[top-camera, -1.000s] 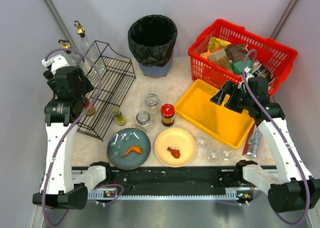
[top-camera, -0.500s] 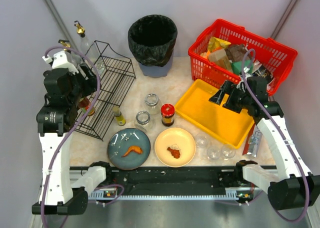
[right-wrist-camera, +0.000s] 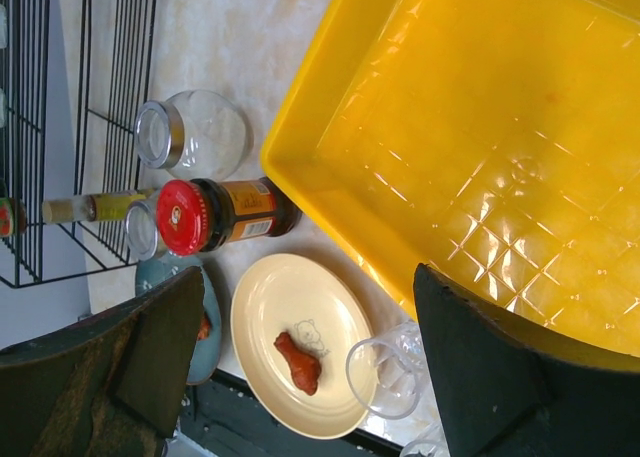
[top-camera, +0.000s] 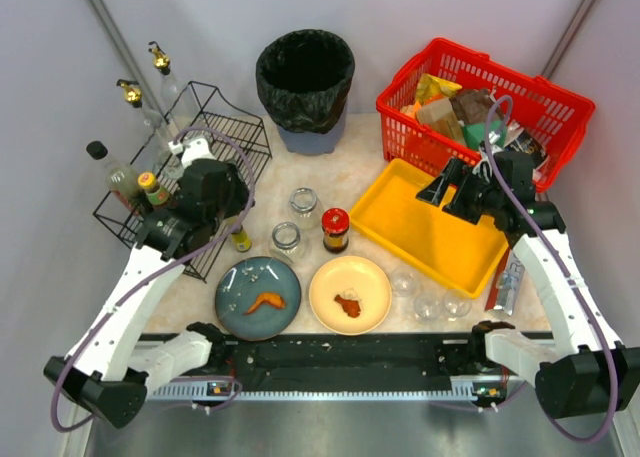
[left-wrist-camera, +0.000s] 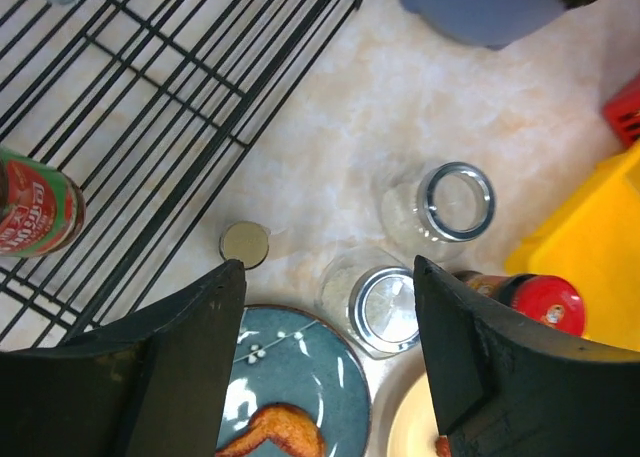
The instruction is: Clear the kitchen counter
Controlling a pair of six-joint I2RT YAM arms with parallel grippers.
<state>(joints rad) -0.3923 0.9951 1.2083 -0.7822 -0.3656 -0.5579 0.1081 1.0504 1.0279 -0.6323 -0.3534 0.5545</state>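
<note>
The beige marbled kitchen counter (top-camera: 345, 172) holds a blue plate (top-camera: 257, 297) with a chicken wing, a cream plate (top-camera: 350, 294) with a chicken piece, a red-lidded jar (top-camera: 335, 229), two glass jars (top-camera: 303, 202), a small bottle (top-camera: 238, 237) and three clear glasses (top-camera: 428, 305). My left gripper (top-camera: 232, 209) is open and empty above the wire rack's right edge; it shows in the left wrist view (left-wrist-camera: 328, 269). My right gripper (top-camera: 450, 192) is open and empty over the yellow tray; it shows in the right wrist view (right-wrist-camera: 308, 277).
A black wire rack (top-camera: 215, 162) at the left holds sauce bottles (top-camera: 150, 189). A black-lined trash bin (top-camera: 305, 77) stands at the back. A red basket (top-camera: 480, 102) of packets is back right, the yellow tray (top-camera: 430, 222) in front of it. A packet (top-camera: 507, 282) lies at the right edge.
My left arm has swung from the rack's left side forward and right, toward the jars. Sauce bottles now show in the rack. The right arm has barely moved.
</note>
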